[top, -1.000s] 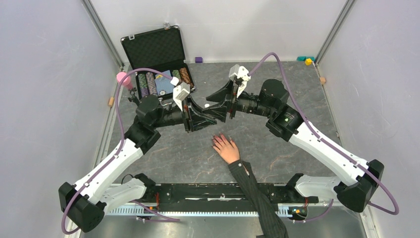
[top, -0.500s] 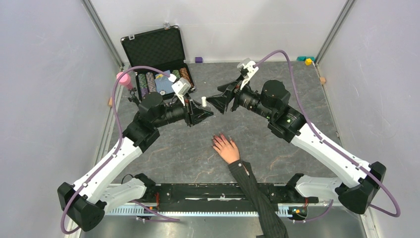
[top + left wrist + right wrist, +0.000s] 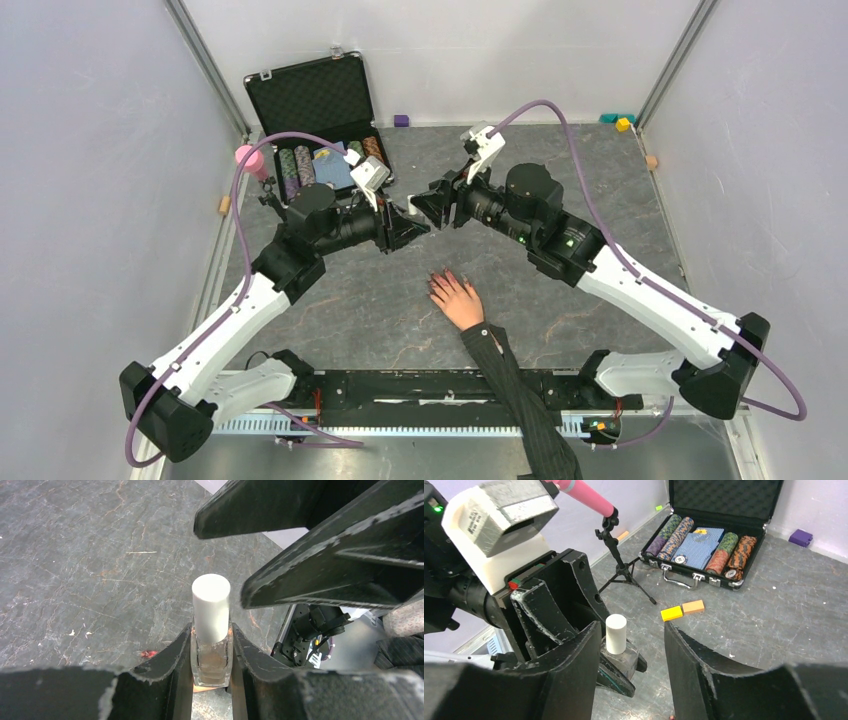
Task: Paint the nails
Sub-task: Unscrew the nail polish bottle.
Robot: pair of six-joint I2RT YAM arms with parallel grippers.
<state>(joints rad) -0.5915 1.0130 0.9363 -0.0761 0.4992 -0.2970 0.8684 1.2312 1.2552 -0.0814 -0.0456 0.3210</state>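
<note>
Between the fingers (image 3: 167,662) of the left gripper (image 3: 211,647), a small clear bottle (image 3: 211,655) with a white cap (image 3: 211,605) stands upright, pinched at its glass sides. The right gripper (image 3: 631,627) hangs just beside the bottle, spread wide, the cap showing in its gap. Nearer the arm bases than the bottle, a pale hand (image 3: 460,302) lies flat on the grey surface (image 3: 600,180), its reddish-pink nails (image 3: 437,284) toward the bottle. Beyond the bottle sits an open black case (image 3: 315,100) of poker chips

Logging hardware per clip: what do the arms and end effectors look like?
The left arm and right arm have white shells, black joints, purple cables. The left end effector and right end effector have black scuffed fingers, white camera housings.
</note>
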